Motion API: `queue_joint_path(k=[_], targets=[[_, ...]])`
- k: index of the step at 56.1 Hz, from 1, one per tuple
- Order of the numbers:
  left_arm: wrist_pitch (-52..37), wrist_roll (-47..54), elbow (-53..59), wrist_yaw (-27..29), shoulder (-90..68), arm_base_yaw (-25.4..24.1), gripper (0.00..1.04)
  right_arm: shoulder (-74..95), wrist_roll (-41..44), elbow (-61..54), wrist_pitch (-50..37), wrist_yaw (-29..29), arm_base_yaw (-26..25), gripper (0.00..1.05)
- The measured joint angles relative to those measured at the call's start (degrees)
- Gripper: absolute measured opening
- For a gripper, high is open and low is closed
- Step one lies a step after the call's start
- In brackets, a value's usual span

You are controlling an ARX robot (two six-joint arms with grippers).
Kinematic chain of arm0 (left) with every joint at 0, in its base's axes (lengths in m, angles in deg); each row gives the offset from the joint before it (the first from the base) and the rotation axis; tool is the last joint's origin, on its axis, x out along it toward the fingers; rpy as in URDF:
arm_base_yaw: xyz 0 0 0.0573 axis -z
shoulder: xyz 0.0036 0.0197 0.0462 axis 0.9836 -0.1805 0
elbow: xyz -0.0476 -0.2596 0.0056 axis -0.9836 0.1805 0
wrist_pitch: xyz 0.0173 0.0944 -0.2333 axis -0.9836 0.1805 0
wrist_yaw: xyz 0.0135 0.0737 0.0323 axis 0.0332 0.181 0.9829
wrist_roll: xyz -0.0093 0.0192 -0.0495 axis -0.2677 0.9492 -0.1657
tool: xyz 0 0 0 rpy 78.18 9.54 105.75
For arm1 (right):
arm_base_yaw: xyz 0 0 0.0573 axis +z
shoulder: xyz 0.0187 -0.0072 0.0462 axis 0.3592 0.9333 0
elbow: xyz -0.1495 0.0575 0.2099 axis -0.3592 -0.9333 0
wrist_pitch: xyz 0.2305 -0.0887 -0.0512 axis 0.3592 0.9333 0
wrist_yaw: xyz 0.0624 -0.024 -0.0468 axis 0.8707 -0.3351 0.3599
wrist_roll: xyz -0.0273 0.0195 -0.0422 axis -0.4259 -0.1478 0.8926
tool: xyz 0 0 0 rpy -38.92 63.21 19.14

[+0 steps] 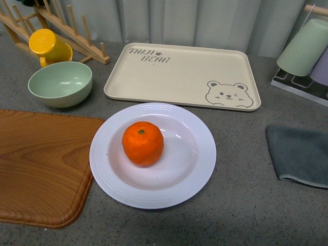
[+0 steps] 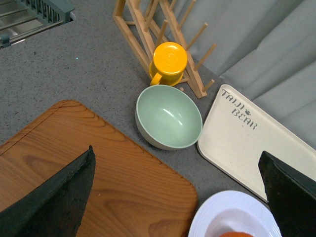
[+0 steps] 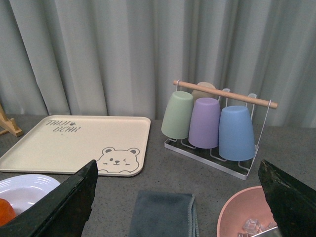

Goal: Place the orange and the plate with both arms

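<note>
The orange (image 1: 143,143) sits inside the white ridged plate (image 1: 197,177) in the middle of the grey counter, in front of the beige bear tray (image 1: 179,72). Neither arm shows in the front view. My left gripper (image 2: 182,197) hangs open high above the wooden board's corner, with the plate's rim (image 2: 207,217) and a sliver of the orange (image 2: 236,234) at the picture's edge. My right gripper (image 3: 180,200) is open above the grey cloth (image 3: 165,215); the plate (image 3: 29,185) and the orange (image 3: 5,211) show off to one side.
A wooden board (image 1: 41,164) lies left of the plate. A pale green bowl (image 1: 60,83), yellow cup (image 1: 48,47) and wooden rack (image 1: 56,28) stand at the back left. A cup rack (image 3: 217,123) stands back right, a grey cloth (image 1: 300,154) right, a pink bowl (image 3: 247,215) near it.
</note>
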Motion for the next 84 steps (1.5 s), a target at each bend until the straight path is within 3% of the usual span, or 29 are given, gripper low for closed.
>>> queue_joint_path(k=[19,36,38,40,48,53,66,74,84], targets=[[15.5,-1.6,6.0,6.7,25.4,7.7,0.98,0.0,0.0,0.0,0.0,0.0,0.0,0.95],[25.0,-3.0,9.7,9.9,37.0,7.0,0.98,0.0,0.0,0.0,0.0,0.0,0.0,0.95],[20.8,0.3,11.3,5.7,38.4,5.6,0.93,0.0,0.0,0.0,0.0,0.0,0.0,0.95],[12.2,8.5,15.3,-4.7,41.1,2.6,0.83,0.0,0.0,0.0,0.0,0.0,0.0,0.95],[8.6,24.0,17.0,-17.4,45.2,-4.3,0.58,0.0,0.0,0.0,0.0,0.0,0.0,0.95],[9.3,26.9,17.6,-17.6,46.2,-6.6,0.43,0.0,0.0,0.0,0.0,0.0,0.0,0.95],[10.0,29.1,19.0,-18.4,49.7,-6.9,0.04,0.0,0.0,0.0,0.0,0.0,0.0,0.95],[19.7,29.6,19.0,-18.4,57.9,-6.9,0.04,0.0,0.0,0.0,0.0,0.0,0.0,0.95],[20.3,29.7,19.0,-18.4,59.6,-6.9,0.04,0.0,0.0,0.0,0.0,0.0,0.0,0.95]])
